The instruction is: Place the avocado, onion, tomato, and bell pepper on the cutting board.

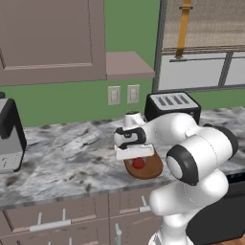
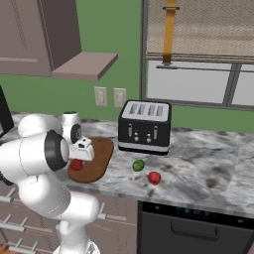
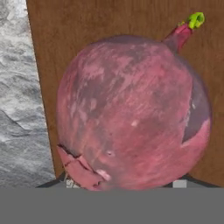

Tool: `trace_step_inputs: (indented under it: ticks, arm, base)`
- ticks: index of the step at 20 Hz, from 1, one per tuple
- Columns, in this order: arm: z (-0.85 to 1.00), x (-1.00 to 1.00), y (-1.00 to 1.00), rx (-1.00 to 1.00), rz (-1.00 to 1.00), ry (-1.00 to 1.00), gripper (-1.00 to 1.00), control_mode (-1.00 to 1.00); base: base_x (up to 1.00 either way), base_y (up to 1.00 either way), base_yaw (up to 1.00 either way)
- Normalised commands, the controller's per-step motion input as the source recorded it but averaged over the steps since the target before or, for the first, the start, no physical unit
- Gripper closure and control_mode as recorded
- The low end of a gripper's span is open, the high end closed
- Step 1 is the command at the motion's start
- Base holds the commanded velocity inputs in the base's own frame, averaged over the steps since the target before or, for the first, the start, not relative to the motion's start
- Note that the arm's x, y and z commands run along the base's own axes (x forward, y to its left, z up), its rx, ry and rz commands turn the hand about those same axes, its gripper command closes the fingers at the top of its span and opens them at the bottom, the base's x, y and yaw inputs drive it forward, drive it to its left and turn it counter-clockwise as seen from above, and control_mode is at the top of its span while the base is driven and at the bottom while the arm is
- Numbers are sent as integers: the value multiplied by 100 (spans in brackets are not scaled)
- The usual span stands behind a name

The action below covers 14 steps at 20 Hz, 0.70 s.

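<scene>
Hand view: the fingers (image 3: 124, 186) are open at the onion (image 3: 133, 113), a smooth pinkish-red ball with a stubby stalk tipped in green, and the reddish-brown cutting board (image 3: 109, 22) lies right under it, with grey marbled worktop (image 3: 19, 109) along one side. In the left base view the fingers (image 1: 136, 158) sit low over the cutting board (image 1: 153, 168) with the onion (image 1: 139, 163) just in front of them; whether the onion touches the wood I cannot tell.

The onion looks firm and fairly light, but its round skin is slick, so a grip across its widest part, clear of the stalk, should hold best. It may roll once let go.

In the right base view the avocado (image 2: 138, 165) and a deeper-red fruit (image 2: 154, 177), likely the tomato, lie on the worktop (image 2: 208, 163) in front of the toaster (image 2: 145, 127), well apart from the cutting board (image 2: 96, 158).
</scene>
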Motion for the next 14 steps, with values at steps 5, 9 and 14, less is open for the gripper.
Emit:
trace_step_inputs:
  ticks: [5, 9, 14]
  arm:
    - [1, 0, -13, 0, 0, -3, -100, -100]
    - [13, 0, -1, 0, 0, -8, -100, -100]
    - [19, 0, -1, 0, 0, -10, -100, -100]
  base:
    - [0, 0, 0]
    - [0, 0, 0]
    - [0, 0, 0]
